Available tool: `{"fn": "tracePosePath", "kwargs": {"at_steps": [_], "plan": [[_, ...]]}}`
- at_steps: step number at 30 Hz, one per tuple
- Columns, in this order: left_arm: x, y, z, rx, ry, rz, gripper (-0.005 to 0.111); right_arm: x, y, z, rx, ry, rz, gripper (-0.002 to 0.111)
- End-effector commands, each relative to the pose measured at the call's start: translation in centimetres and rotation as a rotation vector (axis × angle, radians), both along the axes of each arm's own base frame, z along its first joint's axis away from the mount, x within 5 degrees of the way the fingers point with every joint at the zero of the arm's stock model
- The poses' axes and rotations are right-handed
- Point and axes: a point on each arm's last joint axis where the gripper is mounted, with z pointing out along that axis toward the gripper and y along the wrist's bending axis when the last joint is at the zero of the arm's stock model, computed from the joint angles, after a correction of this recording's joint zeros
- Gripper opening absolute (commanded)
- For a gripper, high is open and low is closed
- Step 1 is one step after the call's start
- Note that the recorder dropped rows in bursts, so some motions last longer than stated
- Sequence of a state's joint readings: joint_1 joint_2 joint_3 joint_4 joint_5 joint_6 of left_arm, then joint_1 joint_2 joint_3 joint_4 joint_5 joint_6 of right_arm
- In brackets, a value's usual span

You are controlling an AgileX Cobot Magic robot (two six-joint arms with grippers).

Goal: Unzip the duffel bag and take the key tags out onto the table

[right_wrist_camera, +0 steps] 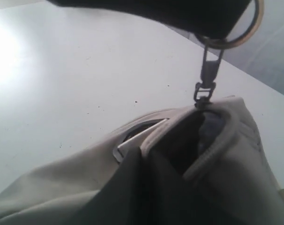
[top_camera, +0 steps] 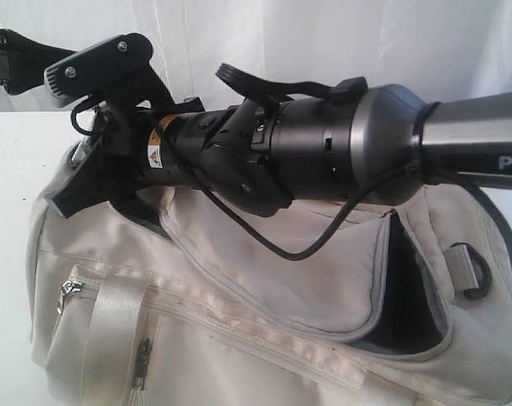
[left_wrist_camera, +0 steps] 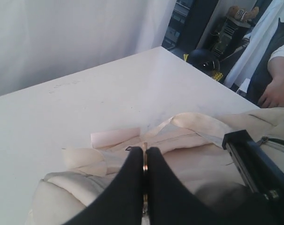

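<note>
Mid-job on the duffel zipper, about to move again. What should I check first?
1. Left tool shut on the zipper pull ring: ok.
2. Duffel bag unzipped: ok in part, dark opening shows at one end.
3. Key tags in sight: not ok, none visible in any view.
4. Right tool open or shut: shut.
5. Black cable droops over the bag: not ok, could snag.
6. Bare table beyond the bag for the tags: ok.

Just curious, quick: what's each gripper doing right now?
Left gripper: closed, pinching a thin metal piece.
Right gripper: closed, holding the bag's fabric by the zipper opening.
</note>
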State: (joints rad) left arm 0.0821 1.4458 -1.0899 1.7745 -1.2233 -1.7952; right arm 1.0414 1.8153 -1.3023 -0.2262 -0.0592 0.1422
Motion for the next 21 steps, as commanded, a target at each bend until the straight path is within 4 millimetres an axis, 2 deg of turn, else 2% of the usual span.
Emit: {"fn": "tracePosePath", "kwargs": {"at_steps": [1, 5, 8, 14, 17, 21], "plan": [[-0.6, 0.1, -0.1, -0.03, 0.012, 0.017, 0.0, 0.1, -0.5, 0.7, -0.011, 0.002, -0.013, 0.0], [0.4, 0.8, -1.9, 0.008, 0.052, 0.136, 0.0, -0.4, -1.4, 2.6, 0.003, -0.009, -0.021, 0.0], [1.8, 1.5, -4.3, 0.043, 0.114, 0.227, 0.0, -0.8, -2.2, 4.2, 0.015, -0.019, -0.027, 0.0], [4.2, 2.6, -7.4, 0.098, 0.123, 0.336, 0.0, -1.3, -2.6, 3.6, -0.073, 0.038, -0.043, 0.0], [5.2, 3.0, -9.3, 0.128, 0.162, 0.375, 0.0, -2.2, -2.3, 4.2, -0.051, 0.02, -0.015, 0.0], [5.7, 3.1, -10.1, 0.127, 0.15, 0.387, 0.0, -2.6, -2.6, 4.6, -0.069, 0.03, -0.016, 0.0]]}}
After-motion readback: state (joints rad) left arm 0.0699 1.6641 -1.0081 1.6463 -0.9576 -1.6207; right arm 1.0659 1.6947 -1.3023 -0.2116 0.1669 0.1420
